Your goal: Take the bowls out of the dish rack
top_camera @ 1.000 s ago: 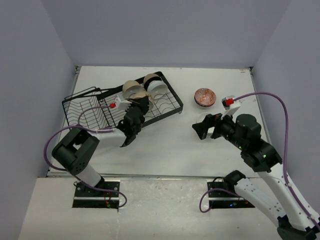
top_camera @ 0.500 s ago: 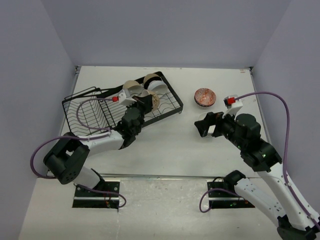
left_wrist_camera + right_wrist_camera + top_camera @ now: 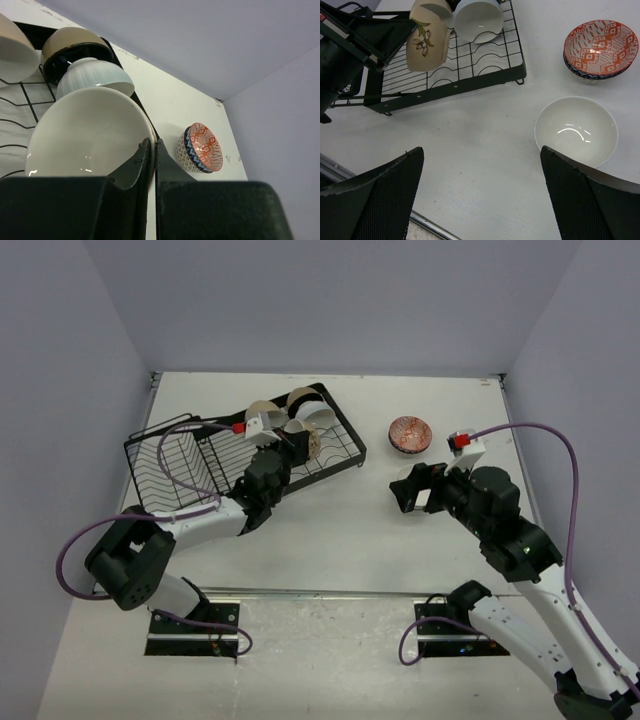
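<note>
Dish rack (image 3: 175, 465): black wire, far-left on table (image 3: 330, 530), set at an angle; left part w/ no bowls showing.
Left gripper (image 3: 152, 159): over rack's right part, jaws pinched together on rim of cream bowl (image 3: 85, 130), one finger inside, one outside.
Cream bowl: tilted on edge, flower motif on outer wall; can't tell if it touches the wires.
Other rack bowls: white ribbed bowl (image 3: 95, 75) just behind the cream one, beige bowl w/ black inside (image 3: 75, 47) behind that, at rack's far-right end.
Patterned bowl (image 3: 410, 435): upright on table, right of rack, apart from it.
Plain white bowl (image 3: 576, 130): upright on table, near side of patterned bowl, not touching.
Right gripper (image 3: 480, 150): above table by plain white bowl, jaws wide apart, holding nothing.
</note>
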Robot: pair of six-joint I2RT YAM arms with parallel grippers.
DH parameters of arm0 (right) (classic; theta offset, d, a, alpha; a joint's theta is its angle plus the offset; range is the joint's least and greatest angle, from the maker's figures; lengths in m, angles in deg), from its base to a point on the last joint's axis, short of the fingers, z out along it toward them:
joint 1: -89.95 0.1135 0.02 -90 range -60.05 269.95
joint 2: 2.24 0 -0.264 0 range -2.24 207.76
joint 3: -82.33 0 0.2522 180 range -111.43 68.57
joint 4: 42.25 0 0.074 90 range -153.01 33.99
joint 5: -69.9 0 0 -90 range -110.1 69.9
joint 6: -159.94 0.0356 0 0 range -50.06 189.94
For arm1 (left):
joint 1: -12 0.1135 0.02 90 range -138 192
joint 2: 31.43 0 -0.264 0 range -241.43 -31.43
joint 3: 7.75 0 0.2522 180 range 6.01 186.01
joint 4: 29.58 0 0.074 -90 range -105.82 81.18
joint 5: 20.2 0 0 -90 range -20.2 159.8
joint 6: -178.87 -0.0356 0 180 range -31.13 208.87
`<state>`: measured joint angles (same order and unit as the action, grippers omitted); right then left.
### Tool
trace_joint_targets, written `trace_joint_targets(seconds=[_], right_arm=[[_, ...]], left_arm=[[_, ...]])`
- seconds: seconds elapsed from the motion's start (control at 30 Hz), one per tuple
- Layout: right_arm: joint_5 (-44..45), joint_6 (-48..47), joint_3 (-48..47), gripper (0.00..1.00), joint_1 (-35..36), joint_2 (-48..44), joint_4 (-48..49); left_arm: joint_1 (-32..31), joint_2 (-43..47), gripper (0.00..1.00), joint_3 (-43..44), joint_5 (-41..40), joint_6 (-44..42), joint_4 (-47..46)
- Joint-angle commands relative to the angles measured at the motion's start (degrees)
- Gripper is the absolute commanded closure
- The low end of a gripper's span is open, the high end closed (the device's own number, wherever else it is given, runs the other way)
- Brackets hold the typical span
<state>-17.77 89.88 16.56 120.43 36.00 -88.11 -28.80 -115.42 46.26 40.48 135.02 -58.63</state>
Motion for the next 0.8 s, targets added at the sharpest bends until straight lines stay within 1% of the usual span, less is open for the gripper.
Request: trace_joint_targets(seconds=[0.0, 0.07, 0.17, 0.27, 0.57, 0.67, 0.77], right_arm=[[1.6, 0.3, 0.2, 0.01, 0.4, -0.1, 1.3], [1.6, 0.3, 0.2, 0.01, 0.3, -0.2, 1.3], [1.7, 0.3, 0.2, 0.01, 0.3, -0.2, 1.3], [2.0, 0.3, 0.2, 0.01, 0.3, -0.2, 1.2], [2.2, 0.3, 0.1, 0.01, 0.3, 0.3, 1.2], [2.3, 0.3, 0.0, 0.01, 0.3, 0.3, 1.2], [2.2, 0.3, 0.0, 0.01, 0.3, 0.3, 1.4]], left_arm=[[0.0, 3.1, 1.00, 5.8, 3.7, -6.7, -1.5], [-0.2, 4.1, 1.00, 6.2, 4.7, -8.6, -0.1], [-0.3, 5.1, 1.00, 4.2, 7.5, -10.7, -1.8], [-1.1, 5.2, 1.00, 3.5, 9.5, -12.7, -1.7], [-6.8, 4.1, 1.00, 2.9, 11.7, -20.0, -2.0], [-9.4, 2.4, 1.00, 3.1, 11.7, -22.9, -1.9], [-11.1, 0.5, 1.00, 2.6, 13.3, -25.2, -2.4]])
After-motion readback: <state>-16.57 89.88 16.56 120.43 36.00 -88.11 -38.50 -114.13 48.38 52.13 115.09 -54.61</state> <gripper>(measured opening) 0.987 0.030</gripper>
